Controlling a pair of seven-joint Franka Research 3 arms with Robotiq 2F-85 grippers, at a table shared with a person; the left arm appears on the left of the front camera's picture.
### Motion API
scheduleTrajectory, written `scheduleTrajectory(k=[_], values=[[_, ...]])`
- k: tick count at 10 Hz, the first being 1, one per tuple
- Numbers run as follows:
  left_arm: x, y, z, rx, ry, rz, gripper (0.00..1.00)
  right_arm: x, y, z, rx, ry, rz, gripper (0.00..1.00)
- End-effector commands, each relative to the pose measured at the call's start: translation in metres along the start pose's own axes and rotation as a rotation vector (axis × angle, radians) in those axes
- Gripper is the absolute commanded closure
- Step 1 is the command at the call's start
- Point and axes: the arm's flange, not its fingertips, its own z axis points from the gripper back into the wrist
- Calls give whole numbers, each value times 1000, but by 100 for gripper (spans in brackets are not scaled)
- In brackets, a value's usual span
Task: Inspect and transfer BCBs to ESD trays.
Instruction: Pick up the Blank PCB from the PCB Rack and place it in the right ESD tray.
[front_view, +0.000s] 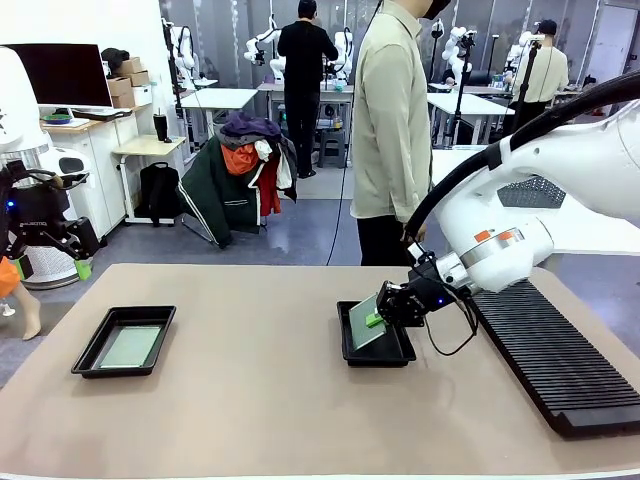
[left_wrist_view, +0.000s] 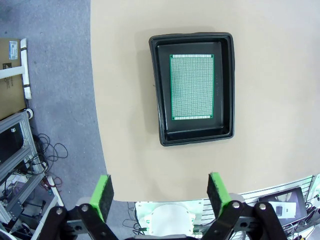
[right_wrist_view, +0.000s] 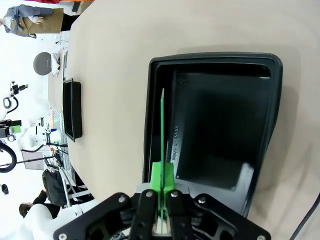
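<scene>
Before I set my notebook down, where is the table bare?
Bare: the wide stretch between the left tray and the right tray, and the near edge. Crowded: the right side, where the right gripper holds a board beside the slotted rack.

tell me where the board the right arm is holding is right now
In the front view the thin green rectangular board is tilted on edge over the right-hand shallow black plastic tray, pinched in the right gripper, beside the long black ribbed rack.
</scene>
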Motion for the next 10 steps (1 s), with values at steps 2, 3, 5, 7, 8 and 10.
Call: scheduleTrajectory(k=[2,3,5,7,8,10], values=[[-1,1,-1,0,-9,-6,0,4,5,-14,-20,-7,-3,98],[-1,1,-1,0,-9,-6,0,6,5,-15,-31,0,-9,98],[-1,1,-1,0,-9,-6,0,10,9,-16,-54,15,-15,98],[-1,1,-1,0,-9,-6,0,13,12,-17,-69,41,-32,98],[-1,1,-1,0,-9,-6,0,14,16,-14,-86,48,-52,98],[-1,1,-1,0,-9,-6,0,8,4,-12,-31,37,-14,98]])
